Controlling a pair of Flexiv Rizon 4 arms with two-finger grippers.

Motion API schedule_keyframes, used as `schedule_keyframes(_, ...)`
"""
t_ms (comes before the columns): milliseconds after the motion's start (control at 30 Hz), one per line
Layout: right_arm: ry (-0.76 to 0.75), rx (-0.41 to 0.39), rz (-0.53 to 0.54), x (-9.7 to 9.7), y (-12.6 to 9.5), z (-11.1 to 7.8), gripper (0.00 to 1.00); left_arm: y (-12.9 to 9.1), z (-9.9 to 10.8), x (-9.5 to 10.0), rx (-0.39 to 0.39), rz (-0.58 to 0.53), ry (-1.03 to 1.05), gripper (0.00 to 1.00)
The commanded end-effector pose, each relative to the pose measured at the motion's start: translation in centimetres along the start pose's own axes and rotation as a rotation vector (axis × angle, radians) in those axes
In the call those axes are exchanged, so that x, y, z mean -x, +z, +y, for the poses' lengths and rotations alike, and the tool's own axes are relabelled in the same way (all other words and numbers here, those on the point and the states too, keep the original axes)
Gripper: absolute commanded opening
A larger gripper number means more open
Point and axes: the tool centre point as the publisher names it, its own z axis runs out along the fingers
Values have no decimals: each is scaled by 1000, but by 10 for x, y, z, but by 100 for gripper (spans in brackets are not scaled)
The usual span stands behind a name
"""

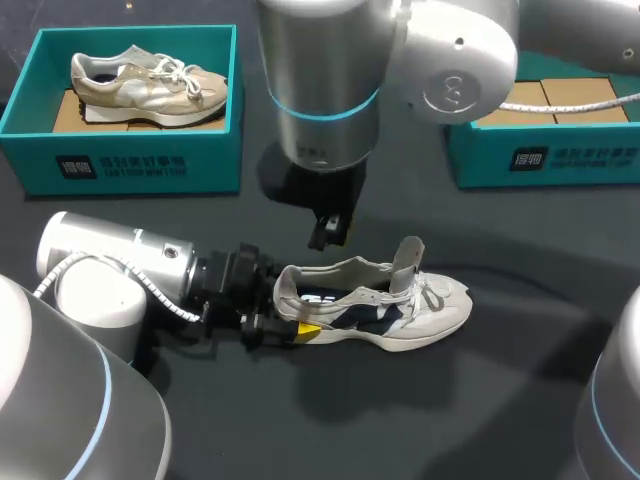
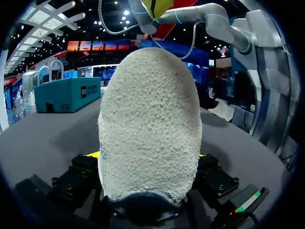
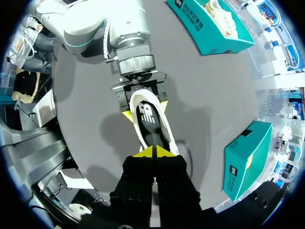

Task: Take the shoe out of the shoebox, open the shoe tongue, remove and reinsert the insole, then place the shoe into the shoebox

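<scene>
Tan shoe (image 1: 150, 85) in shoebox (image 1: 130, 160), left jaws pinching white shoe (image 1: 440, 312), right jaws closed

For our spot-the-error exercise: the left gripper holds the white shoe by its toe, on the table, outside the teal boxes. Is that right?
Not quite. The left gripper holds the shoe by its heel, not its toe; the head view shows it. The shoe does lie on the table, outside the teal boxes.

Your stock: silver-grey cylindrical right arm (image 1: 325, 60), thin blue joint ring; matching left arm (image 1: 95, 255), white ribbed cable (image 1: 160, 297); black right gripper (image 3: 156, 151), yellow wedge tips.
</scene>
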Motion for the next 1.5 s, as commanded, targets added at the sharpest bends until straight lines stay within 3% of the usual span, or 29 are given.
schedule_keyframes(33,0,-5,1,0,4,4,0,2,1,1,3,1,0,0)
schedule_keyframes(233,0,-5,1,0,4,4,0,2,1,1,3,1,0,0)
schedule_keyframes(500,-143,4,74,-14,51,12,0,2,1,1,3,1,0,0)
schedule_keyframes(967,-143,4,74,-14,51,12,0,2,1,1,3,1,0,0)
schedule_keyframes(1500,-245,38,55,-11,91,1,0,2,1,1,3,1,0,0)
